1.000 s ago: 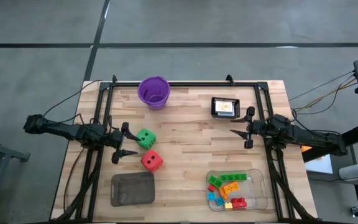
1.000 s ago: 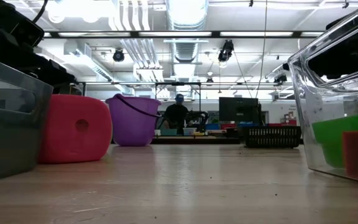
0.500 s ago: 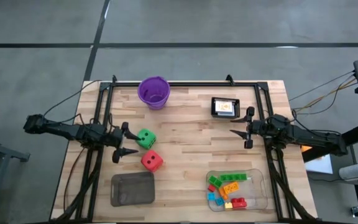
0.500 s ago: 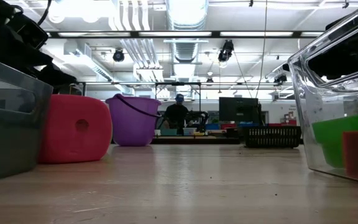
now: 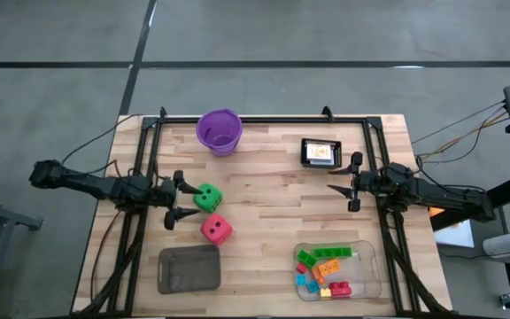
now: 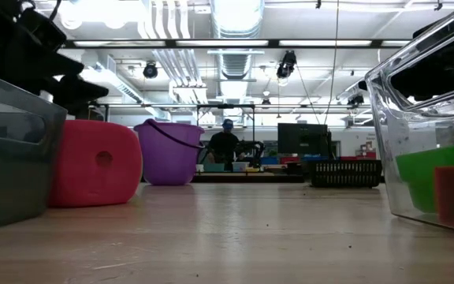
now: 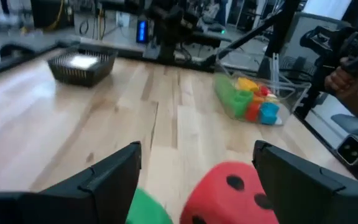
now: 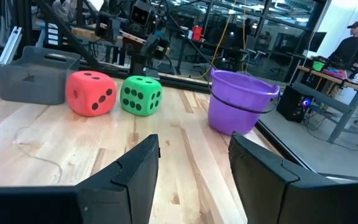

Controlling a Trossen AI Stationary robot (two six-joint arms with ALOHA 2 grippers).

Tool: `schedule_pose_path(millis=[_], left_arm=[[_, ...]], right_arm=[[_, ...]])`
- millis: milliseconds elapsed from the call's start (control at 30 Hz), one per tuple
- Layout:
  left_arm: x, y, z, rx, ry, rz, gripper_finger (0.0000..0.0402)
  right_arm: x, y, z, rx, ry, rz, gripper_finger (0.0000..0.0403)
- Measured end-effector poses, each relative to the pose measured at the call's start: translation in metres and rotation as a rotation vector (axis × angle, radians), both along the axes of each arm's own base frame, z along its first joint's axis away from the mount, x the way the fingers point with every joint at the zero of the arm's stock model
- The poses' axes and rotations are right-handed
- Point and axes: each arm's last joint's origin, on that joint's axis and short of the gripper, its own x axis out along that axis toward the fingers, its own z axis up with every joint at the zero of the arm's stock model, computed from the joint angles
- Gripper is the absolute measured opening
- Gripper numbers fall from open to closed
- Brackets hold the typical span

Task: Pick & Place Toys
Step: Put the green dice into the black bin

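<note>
Dice — green (image 5: 206, 197) just ahead of the left hand (image 5: 172, 200), red (image 5: 216, 229) beside it. Fingers wide; a skewed approach could nudge either — or catch both. Right hand (image 5: 343, 188) waits, open.

Ahead of the spread left fingers (image 7: 114, 177) sits a green die, with a red die (image 7: 229, 193) beside it.

Pale planked wood table (image 5: 264, 190) — matt finish
</note>
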Motion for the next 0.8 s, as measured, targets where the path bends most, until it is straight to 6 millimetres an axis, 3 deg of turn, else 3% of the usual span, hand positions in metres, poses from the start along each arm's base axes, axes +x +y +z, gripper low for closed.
schedule_pose_path(millis=[300, 433, 800], left_arm=[[0.019, -0.002, 0.018, 0.107, 0.066, 0.026, 0.0388], [0.035, -0.005, 0.031, 0.178, 0.128, 0.013, 0.0396], [0.084, -0.01, 0.05, 0.408, 0.657, 0.091, 0.0392]], right_arm=[[0.0, 0.0, 0.0, 0.0, 0.0, 0.0, 0.0191], [0.0, 0.0, 0.0, 0.0, 0.001, 0.0, 0.0191], [0.0, 0.0, -0.001, 0.004, 0.007, 0.0, 0.0191]])
